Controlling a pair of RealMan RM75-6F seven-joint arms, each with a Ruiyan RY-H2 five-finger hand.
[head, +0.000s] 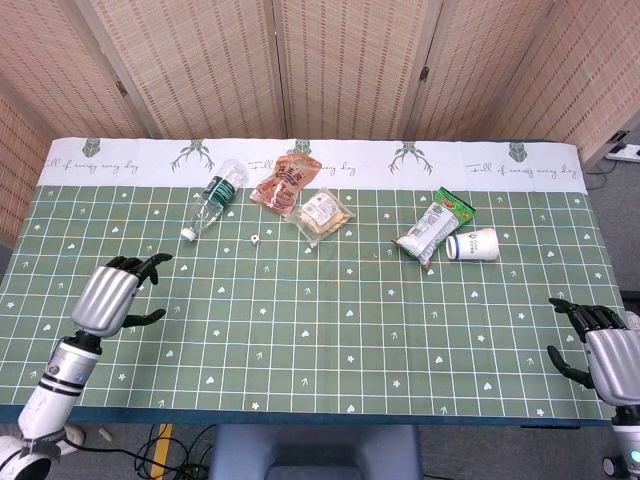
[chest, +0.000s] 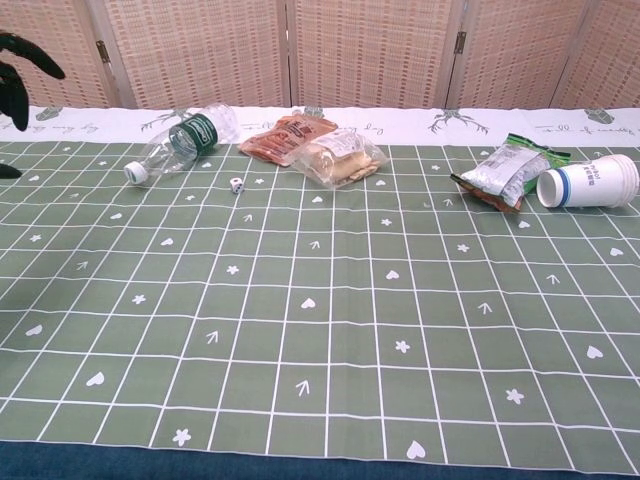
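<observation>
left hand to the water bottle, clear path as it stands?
Probably yes. The left hand is open above the near-left of the cloth, and the water bottle lies on its side farther back with only bare tablecloth between. The small die sits off to the side.

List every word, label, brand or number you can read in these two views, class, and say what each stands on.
"Full of energy every day": cursive script, repeated along the white border of the tablecloth.
Label on the lying water bottle: too small to read.
Print on the reddish snack bag, the clear snack bag and the green and silver packets: blurred.
Paper cup: only a blue band, no legible text.
</observation>
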